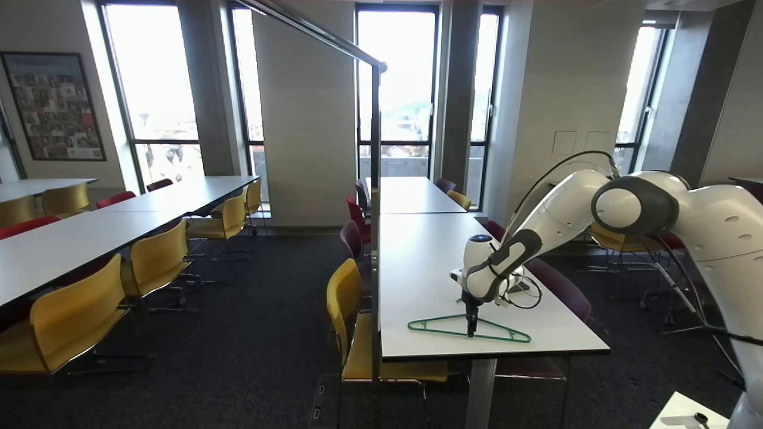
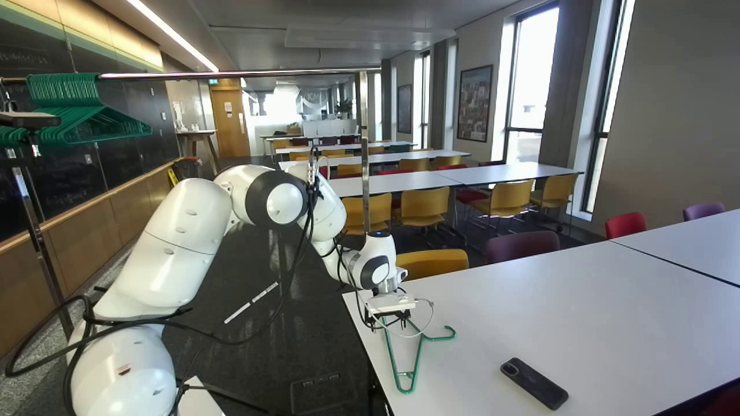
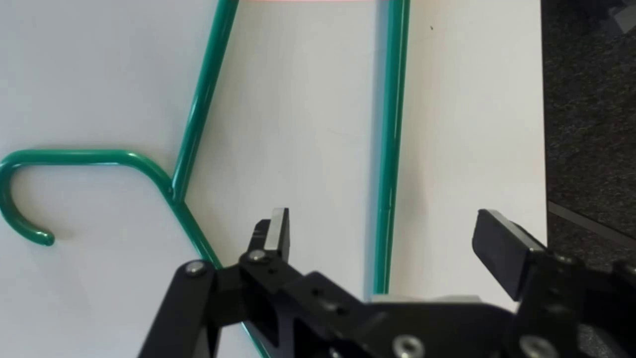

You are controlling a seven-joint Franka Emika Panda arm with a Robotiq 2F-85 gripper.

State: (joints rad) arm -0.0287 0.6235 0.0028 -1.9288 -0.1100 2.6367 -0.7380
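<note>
Lower right in an exterior view: one green triangular hanger (image 2: 420, 353), one flat black phone (image 2: 534, 383). White arm (image 2: 277, 202) arches downward; black gripper (image 3: 383, 223) spread wide astride hanger bar.

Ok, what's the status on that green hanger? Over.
Fingers open, nothing held. Green hanger on table, straight bar between the fingers in wrist view. Phone lies apart, seemingly not in the way.

No legible text, in an exterior view framed poster (image 1: 53, 110) at ten o'clock, heading (image 1: 39, 62) blurred, in an exterior view chalk writing (image 2: 24, 58) on chalkboard (image 2: 124, 162) and paper notices (image 2: 228, 108) on door (image 2: 227, 134) at ten o'clock, both unreadable, sticker (image 2: 124, 368) on robot arm (image 2: 176, 225) at eight o'clock, too small
</note>
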